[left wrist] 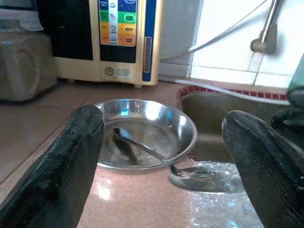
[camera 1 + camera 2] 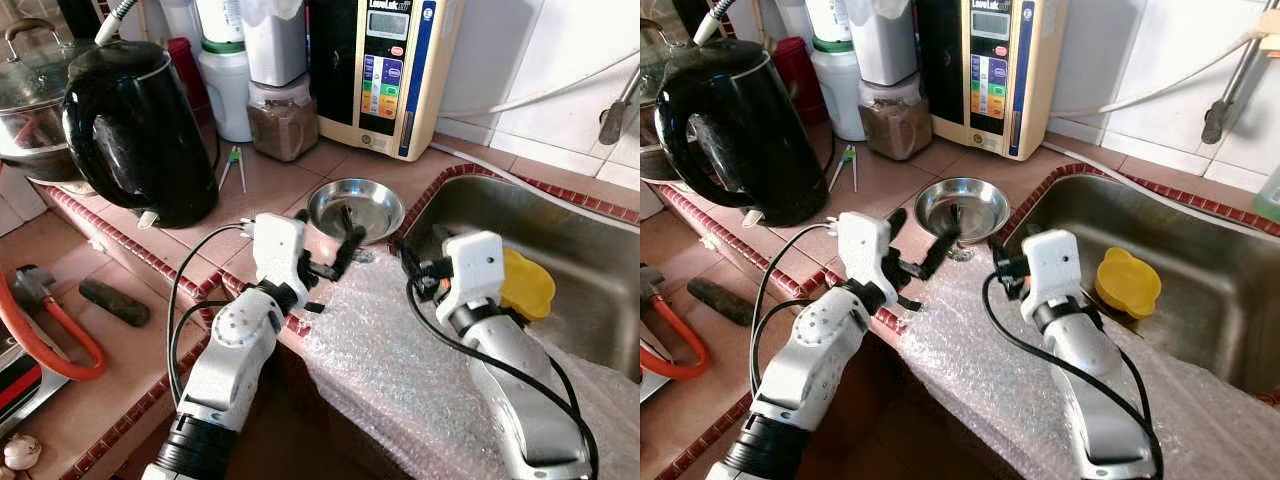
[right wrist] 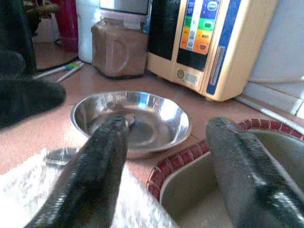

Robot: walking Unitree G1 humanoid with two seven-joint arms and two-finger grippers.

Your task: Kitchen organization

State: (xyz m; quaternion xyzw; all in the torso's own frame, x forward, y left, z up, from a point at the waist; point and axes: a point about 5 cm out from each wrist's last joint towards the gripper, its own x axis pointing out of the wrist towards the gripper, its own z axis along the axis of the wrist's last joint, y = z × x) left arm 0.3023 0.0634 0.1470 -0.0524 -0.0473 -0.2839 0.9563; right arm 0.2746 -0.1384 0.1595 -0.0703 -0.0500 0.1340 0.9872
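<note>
The steel bowl (image 2: pixel 356 208) sits on the tiled counter (image 2: pixel 270 185) just beside the sink (image 2: pixel 560 250), with a spoon (image 1: pixel 156 156) lying handle-in-bowl, its head hanging out over the rim onto the bubble wrap (image 2: pixel 400 350) draped across the counter edge. The left gripper (image 2: pixel 335 240) hovers at the bowl's near rim, fingers spread wide and holding nothing, lined up as if to take the spoon or the rim. The right gripper (image 2: pixel 415 262) waits close by at the sink corner, fingers also apart and empty. A yellow bowl (image 2: pixel 525 285) lies in the sink. There's room toward the sink, less on the other side: the kettle (image 2: pixel 135 130) stands near, and the jar (image 2: pixel 283 118) and water machine (image 2: pixel 385 70) crowd the wall behind.
</note>
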